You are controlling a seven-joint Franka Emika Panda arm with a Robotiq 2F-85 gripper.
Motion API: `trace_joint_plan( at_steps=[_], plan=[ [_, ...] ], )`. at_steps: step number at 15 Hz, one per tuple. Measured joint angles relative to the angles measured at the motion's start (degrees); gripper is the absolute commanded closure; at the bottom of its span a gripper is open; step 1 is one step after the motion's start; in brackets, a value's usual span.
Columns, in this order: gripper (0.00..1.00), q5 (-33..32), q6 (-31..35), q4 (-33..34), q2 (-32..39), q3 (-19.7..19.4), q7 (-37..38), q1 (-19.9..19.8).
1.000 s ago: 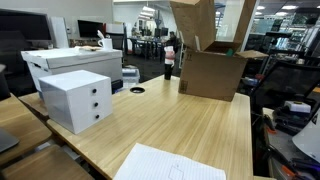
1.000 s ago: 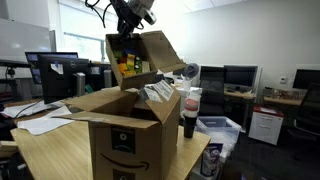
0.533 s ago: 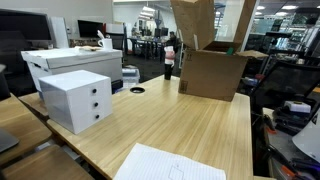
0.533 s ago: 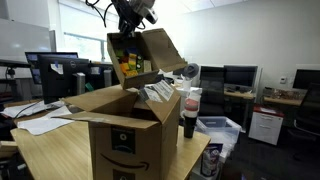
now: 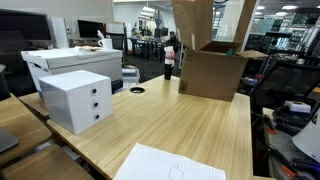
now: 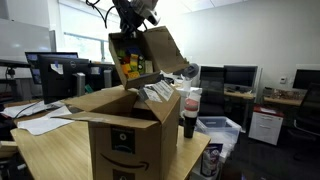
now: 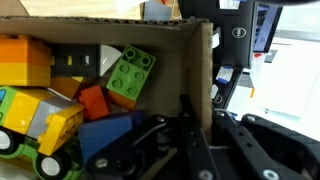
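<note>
**Toy box held tipped above the carton**

Pincer (image 7: 200, 128) is pinching one side wall of the toy box (image 6: 140, 55), with cardboard clamped between the fingers. The grip is on a single edge only. The box hangs in the air, tilted with its mouth turned sideways and still partly up, directly over the open carton (image 6: 125, 130) on the table (image 5: 170, 120). I can't tell whether box and carton touch.

Wrist view shows the load: green brick (image 7: 130, 75), red block (image 7: 95, 100), yellow truck (image 7: 40, 122) and orange block (image 7: 25, 60). All are loose and heaped against the low wall.

My read: I'm mid-tip and the toys haven't left the box. Any further move calls for a hard pinch, a slow wrist roll, and the mouth kept over the carton opening. The load may slide all at once, and a thin wall can slip or buckle.

In the way:
- A raised flap (image 5: 240, 22) stands close beside the box.
- Something pale (image 6: 160, 92) sits at the carton rim; I can't tell what it is.
- A bottle (image 6: 190, 112) stands just beside the carton.

Drawer unit (image 5: 78, 98) and paper (image 5: 170, 163) are well apart.
</note>
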Motion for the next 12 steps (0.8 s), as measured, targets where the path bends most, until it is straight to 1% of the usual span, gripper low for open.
trace_joint_plan(
  at_steps=[12],
  plan=[
    [0.97,4.83,-0.35,-1.88,0.05,-1.69,-4.02,-2.23]
  ],
)
